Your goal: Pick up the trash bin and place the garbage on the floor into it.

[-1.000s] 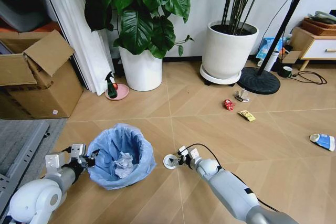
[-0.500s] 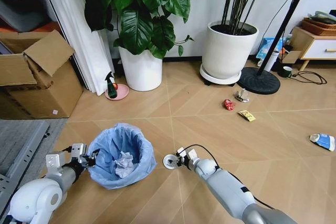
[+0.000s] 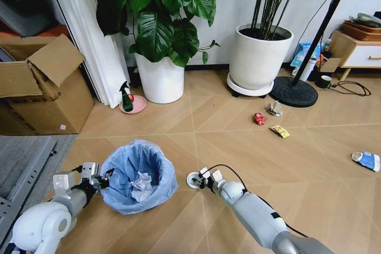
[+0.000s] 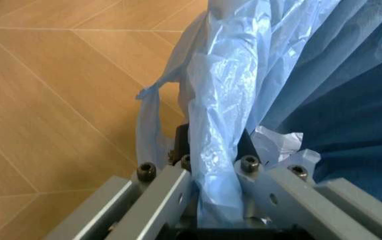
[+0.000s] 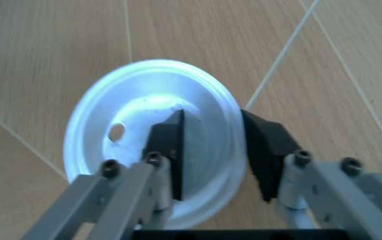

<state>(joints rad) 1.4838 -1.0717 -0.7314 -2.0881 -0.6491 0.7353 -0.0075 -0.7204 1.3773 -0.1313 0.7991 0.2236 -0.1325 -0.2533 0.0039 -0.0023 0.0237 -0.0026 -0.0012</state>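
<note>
The trash bin point(image 3: 138, 176), lined with a crinkled light-blue bag, stands on the wood floor with a crumpled tissue point(image 3: 140, 185) inside. My left gripper point(image 3: 101, 178) is shut on its near-left rim; in the left wrist view the fingers point(image 4: 177, 175) pinch the bag point(image 4: 224, 110) over the rim. A white disc point(image 3: 193, 179) lies just right of the bin. My right gripper point(image 3: 201, 178) is closing on its rim, one pad point(image 5: 171, 150) inside the disc point(image 5: 131, 125) and one outside. A red can point(image 3: 259, 118), yellow wrapper point(image 3: 280, 131) and blue-and-white packet point(image 3: 366, 160) lie farther right.
A cardboard box point(image 3: 41, 87) stands at the left beside a curtain. Two white plant pots point(image 3: 159, 78) point(image 3: 258, 57) line the back wall, with a green spray bottle point(image 3: 125, 98) between box and pot. A fan base point(image 3: 294, 91) and a wooden cabinet point(image 3: 357, 49) sit at the back right.
My right gripper and the white disc have shifted slightly away from me. The left arm and the bin have stayed put.
</note>
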